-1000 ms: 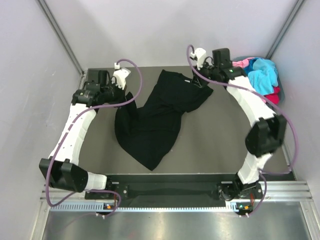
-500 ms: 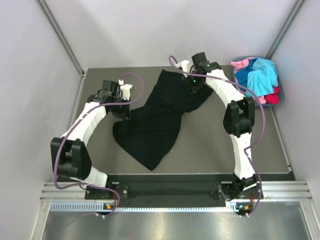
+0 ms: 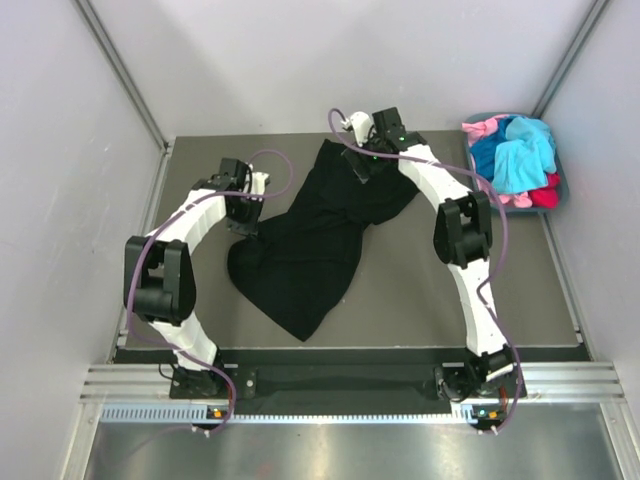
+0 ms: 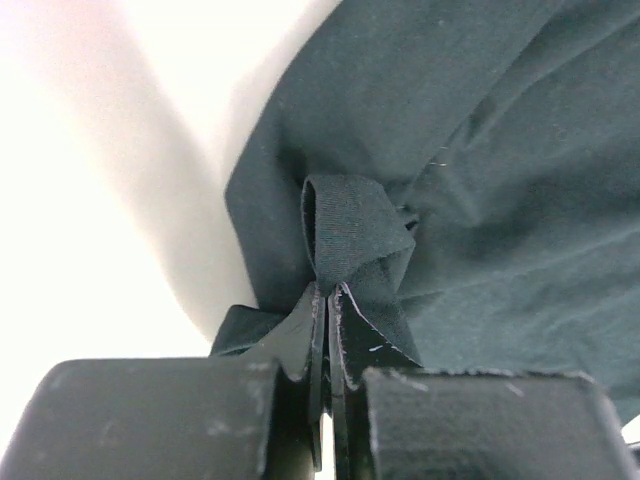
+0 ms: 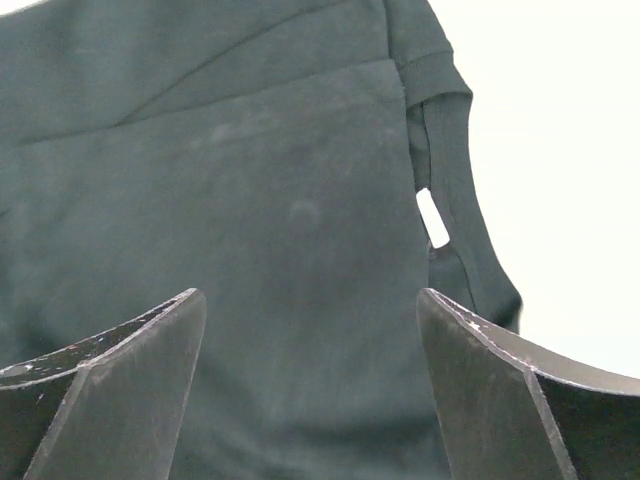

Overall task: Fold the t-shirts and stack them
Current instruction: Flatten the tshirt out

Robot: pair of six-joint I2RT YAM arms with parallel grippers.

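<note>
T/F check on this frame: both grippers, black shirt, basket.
1. The left gripper is shut on a fold of the black t-shirt. True.
2. The right gripper grips a sleeve. False: its jaws stand open over the cloth, holding nothing.
3. The black t-shirt lies neatly folded. False: it lies crumpled on the table.
4. The coloured t-shirts sit in the basket. True.

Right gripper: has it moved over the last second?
Yes. The right gripper has swung left, away from the basket, and now hangs over the black t-shirt, jaws open.
</note>
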